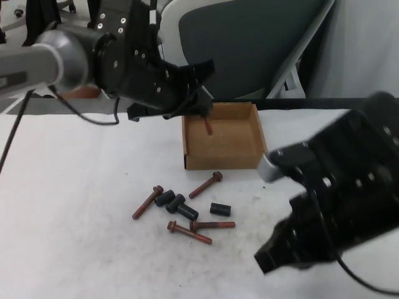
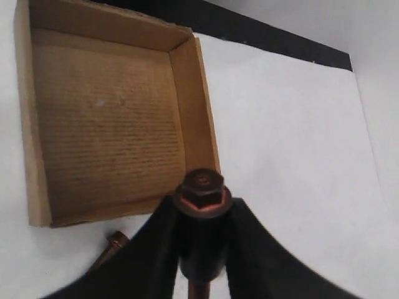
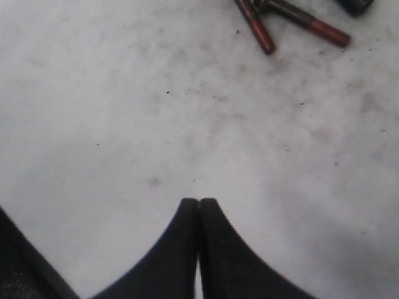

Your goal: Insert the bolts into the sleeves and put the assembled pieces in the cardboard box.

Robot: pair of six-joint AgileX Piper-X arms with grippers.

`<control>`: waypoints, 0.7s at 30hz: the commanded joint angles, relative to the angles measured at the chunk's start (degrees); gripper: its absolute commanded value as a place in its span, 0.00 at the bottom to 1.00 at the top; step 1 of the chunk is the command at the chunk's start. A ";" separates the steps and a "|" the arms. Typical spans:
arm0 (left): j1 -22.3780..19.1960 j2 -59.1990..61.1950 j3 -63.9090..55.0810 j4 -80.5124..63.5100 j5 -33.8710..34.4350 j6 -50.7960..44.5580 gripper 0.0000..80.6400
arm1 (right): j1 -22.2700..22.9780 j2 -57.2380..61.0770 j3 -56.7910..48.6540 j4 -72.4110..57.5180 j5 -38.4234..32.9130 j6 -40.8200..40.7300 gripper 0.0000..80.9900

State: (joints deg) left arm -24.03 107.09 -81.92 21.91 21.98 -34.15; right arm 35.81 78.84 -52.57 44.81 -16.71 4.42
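My left gripper (image 1: 202, 116) hangs above the left rear part of the cardboard box (image 1: 221, 163). It is shut on a copper-red bolt (image 2: 202, 192) that sits in a dark sleeve (image 2: 201, 249); the bolt's shaft (image 1: 207, 126) points down into the box. In the left wrist view the box's floor (image 2: 106, 124) lies bare below the held piece. Several loose bolts (image 1: 147, 202) and dark sleeves (image 1: 220, 209) lie on the white table in front of the box. My right gripper (image 3: 199, 207) is shut with nothing in it, low over the table at the front right (image 1: 267, 260), with two bolts (image 3: 255, 25) beyond it.
The bench top (image 1: 75, 237) is white. A grey chair (image 1: 249, 43) stands behind the box, and a dark strip (image 2: 268, 37) runs along the table's far edge. One bolt (image 2: 112, 243) lies just outside the box's front wall.
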 commanded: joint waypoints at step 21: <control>1.45 22.56 -28.11 11.81 1.71 0.72 0.01 | -4.14 26.81 -27.57 12.54 -0.78 -13.84 0.01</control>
State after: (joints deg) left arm -22.99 128.45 -106.96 33.19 22.76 -33.67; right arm 32.06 103.89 -77.82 57.46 -16.84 -8.56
